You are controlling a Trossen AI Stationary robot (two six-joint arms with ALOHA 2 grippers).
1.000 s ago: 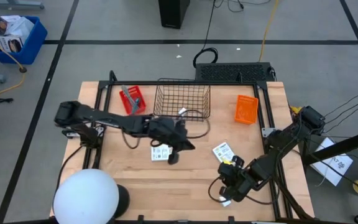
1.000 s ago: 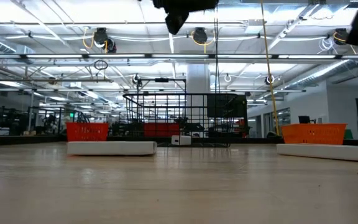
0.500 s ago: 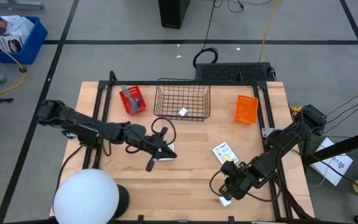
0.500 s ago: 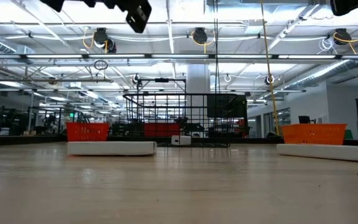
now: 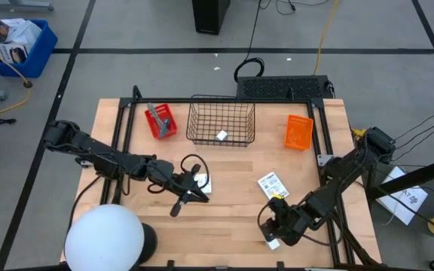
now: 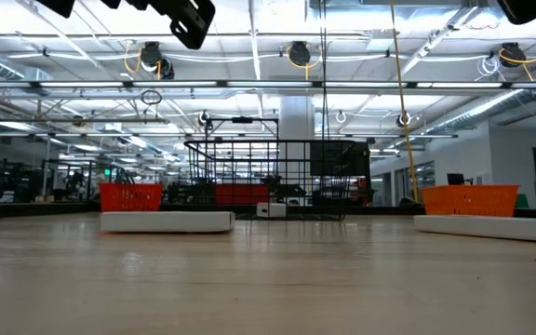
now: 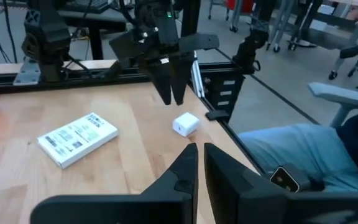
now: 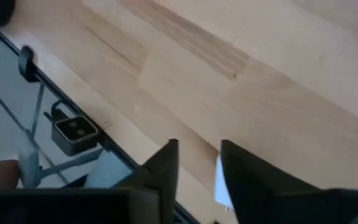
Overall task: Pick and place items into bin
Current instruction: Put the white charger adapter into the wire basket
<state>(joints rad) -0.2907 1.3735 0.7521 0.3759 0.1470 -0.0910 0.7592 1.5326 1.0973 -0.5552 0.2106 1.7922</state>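
From above, one cube (image 5: 221, 136) sits in the wire basket (image 5: 220, 123). Left hand (image 5: 178, 205), fingers nearly together, hangs over open bench (image 5: 224, 218) in front of it. Right hand (image 5: 271, 235) hovers beside a cube (image 7: 186, 124) at the bench's front-right edge, fingers apart.

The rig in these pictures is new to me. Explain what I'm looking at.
It is a robot with two dark arms at a wooden table. One camera looks straight down, one sits at table height, and one rides on each wrist. The left arm reaches to mid-table, its jaws shut and empty, beside a packet. The right arm hangs near a table edge, by a white cube. A second packet lies nearer the right arm. At the back stand a wire basket holding another cube, a red bin with a grey tool, and an orange bin.
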